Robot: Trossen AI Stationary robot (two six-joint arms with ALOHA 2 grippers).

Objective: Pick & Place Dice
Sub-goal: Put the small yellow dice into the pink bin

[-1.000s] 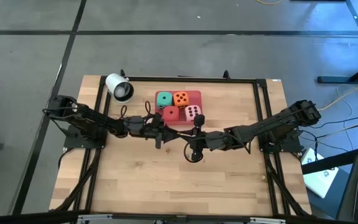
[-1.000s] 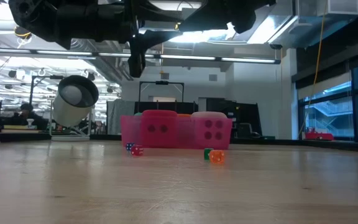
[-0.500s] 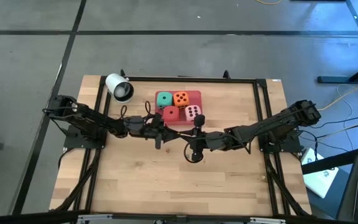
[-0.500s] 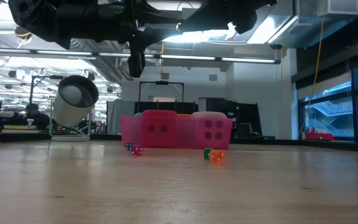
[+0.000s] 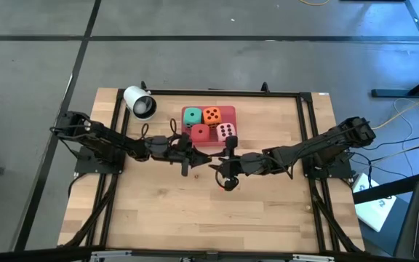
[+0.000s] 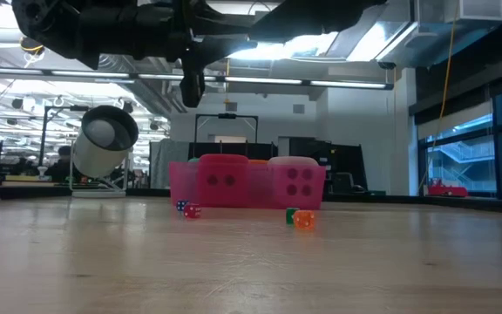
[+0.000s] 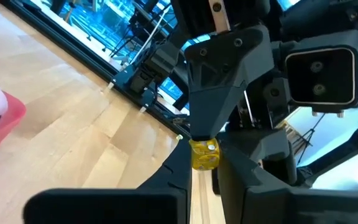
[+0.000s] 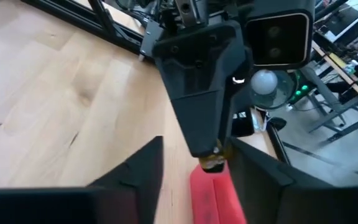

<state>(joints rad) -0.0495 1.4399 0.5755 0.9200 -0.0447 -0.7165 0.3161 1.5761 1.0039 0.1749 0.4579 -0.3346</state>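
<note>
Two pincers meet mid-table, left pincer [image 7: 205,177] clenched on small yellow die [image 7: 204,154], right pincer's [image 8: 191,171] state unclear

Open-plan lab: ceiling strip lights [image 6: 234,83], desks [image 6: 7,179], big windows [image 6: 469,157].

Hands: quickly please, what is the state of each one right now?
Left hand: closed, holding the small yellow die.
Right hand: open, holding nothing.
</note>
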